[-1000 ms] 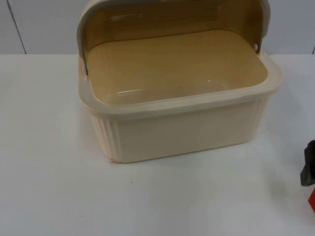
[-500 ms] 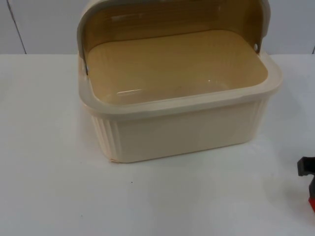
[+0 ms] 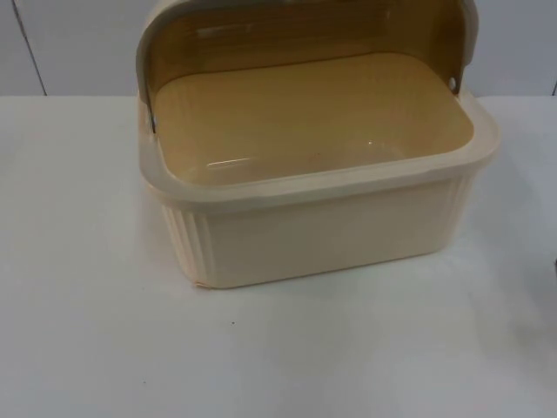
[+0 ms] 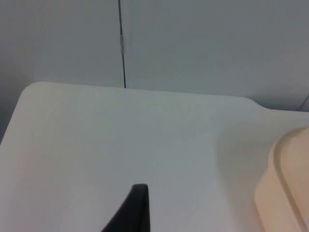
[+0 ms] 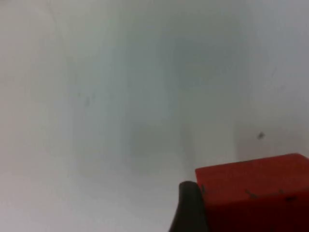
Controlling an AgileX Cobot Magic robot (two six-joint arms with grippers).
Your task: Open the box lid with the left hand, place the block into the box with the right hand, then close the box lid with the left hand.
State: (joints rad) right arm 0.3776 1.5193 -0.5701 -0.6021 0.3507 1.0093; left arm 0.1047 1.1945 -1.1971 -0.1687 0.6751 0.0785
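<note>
Now: lid up, red block in the right gripper

Centrally on the white bench (image 3: 87, 331) stands the cream box (image 3: 322, 235), its lid (image 3: 305, 30) swung up at the back and its inside bare. The right gripper (image 5: 190, 208) hangs over the bench with a black fingertip touching the side of the red block (image 5: 256, 193); it is clamped on the block. The left gripper (image 4: 133, 210) waits above bare bench beside the box's rim, its spread not visible.

Robot body: black fingertips.
Left gripper (image 4: 133, 212) fingertip matte, tapered; right gripper (image 5: 190, 208) fingertip dark, rounded.
</note>
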